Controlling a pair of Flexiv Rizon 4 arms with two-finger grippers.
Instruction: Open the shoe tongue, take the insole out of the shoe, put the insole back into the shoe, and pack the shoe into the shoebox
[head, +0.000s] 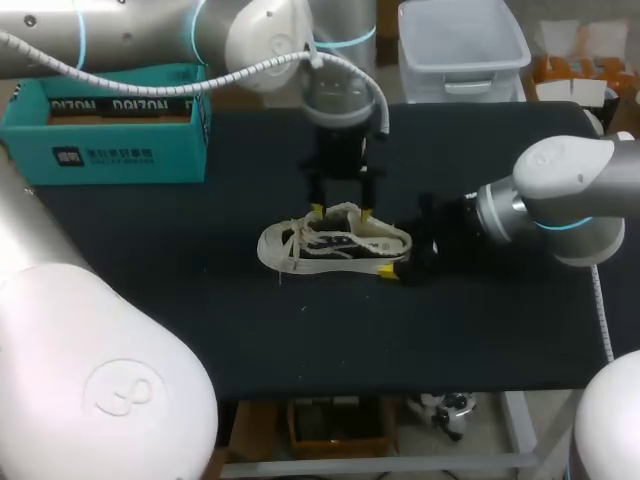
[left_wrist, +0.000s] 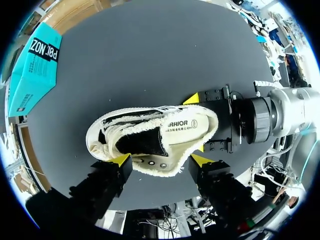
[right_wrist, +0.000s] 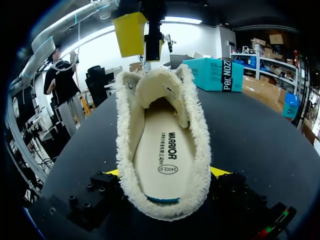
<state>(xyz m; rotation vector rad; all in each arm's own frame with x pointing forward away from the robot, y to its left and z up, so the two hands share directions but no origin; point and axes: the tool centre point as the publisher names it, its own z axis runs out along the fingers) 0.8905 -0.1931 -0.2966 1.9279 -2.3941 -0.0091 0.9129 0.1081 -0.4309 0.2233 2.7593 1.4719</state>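
While our right pincer is clamping the heel of the shoe from both sides, our left pincer is hanging released over the shoe's far flank. Its yellow tips are spreading wide just beside the fleecy collar, gripping nothing. The shoe is lying mid-desk, well apart from the teal shoebox at the far left corner.

Risks, as we are judging them:
- The insole is sitting flat and snug inside. A left finger going in for it may be catching fleece or the tongue instead, and dragging the whole shoe.
- The heel hold is looking soft, with fleece giving under the fingers. A hard pull could be twisting the shoe out of the right pincer.
- Loose laces are trailing near the toe and could be snagging a fingertip.

Looks:
- We are seeing a low sneaker, cream outside with dark stripes, thick cream fleece curling over the rim.
- The tongue is standing up at the front of the opening.
- The insole is showing pale and printed, with a thin blue strip at its heel end.
- We are not managing to tell whether the sole is resting flat on the desk.
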